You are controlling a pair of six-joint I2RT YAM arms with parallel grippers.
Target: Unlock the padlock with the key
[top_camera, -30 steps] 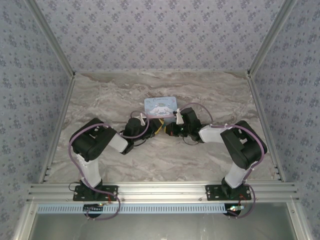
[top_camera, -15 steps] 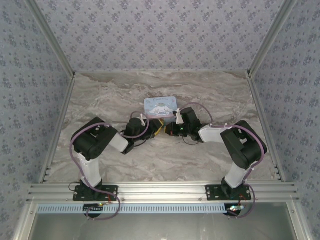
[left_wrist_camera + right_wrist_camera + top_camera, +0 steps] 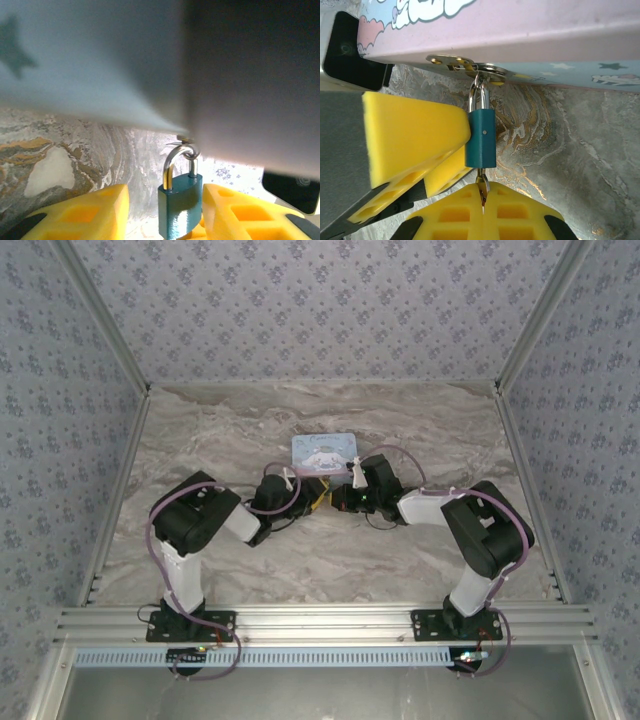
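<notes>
My right gripper [image 3: 482,200] is clenched on the thin dark metal key [image 3: 482,186], seated in the small teal padlock [image 3: 481,139] hanging off the light-blue cartoon tin [image 3: 520,30], mid-surface. Left gripper [image 3: 165,200] part-open, straddling padlock, unclamped. Risk: turning swings the unbraced lock, so key slips or bends.

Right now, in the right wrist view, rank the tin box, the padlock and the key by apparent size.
1. tin box: largest, partly out of frame.
2. padlock: middle.
3. key: smallest, a sliver under the padlock.
</notes>
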